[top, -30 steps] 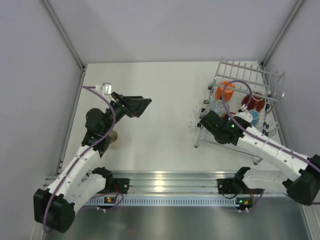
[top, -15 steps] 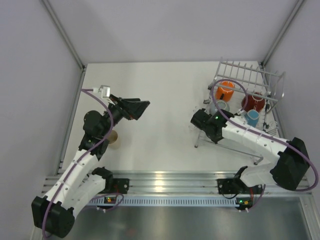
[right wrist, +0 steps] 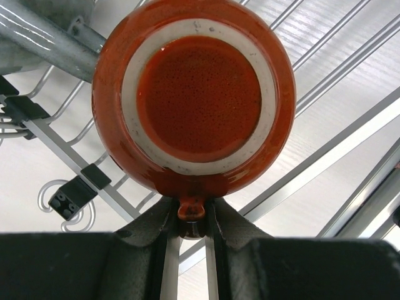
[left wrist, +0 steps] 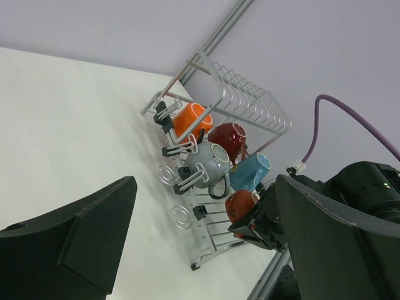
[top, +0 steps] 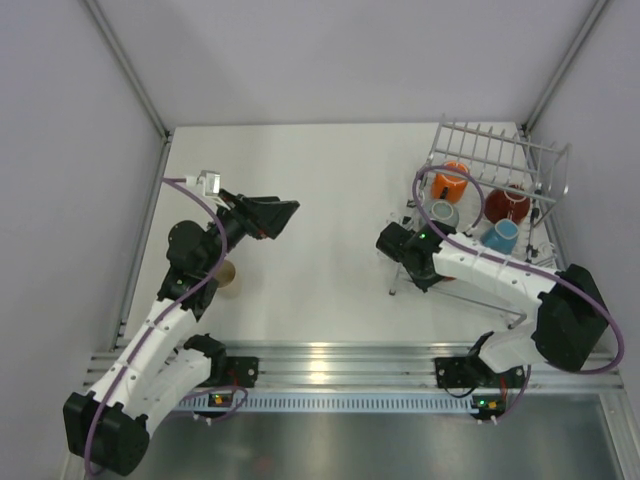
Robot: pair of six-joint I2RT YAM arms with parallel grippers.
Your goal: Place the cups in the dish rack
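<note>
Right gripper (right wrist: 190,219), pinched on the orange-red mug's (right wrist: 194,94) handle, holds it straight ahead, base toward the wrist, over the rack's (top: 500,135) near edge (left gripper (top: 272,212) gapes wide, well apart).

A matte white surface (top: 330,190) is enclosed by plain pale grey walls (top: 330,50), with aluminium posts (top: 127,68) at its far corners and a shiny metal rail (top: 340,358) along its near edge.

Four cups (left wrist: 211,164) in dish rack (left wrist: 250,101)
</note>
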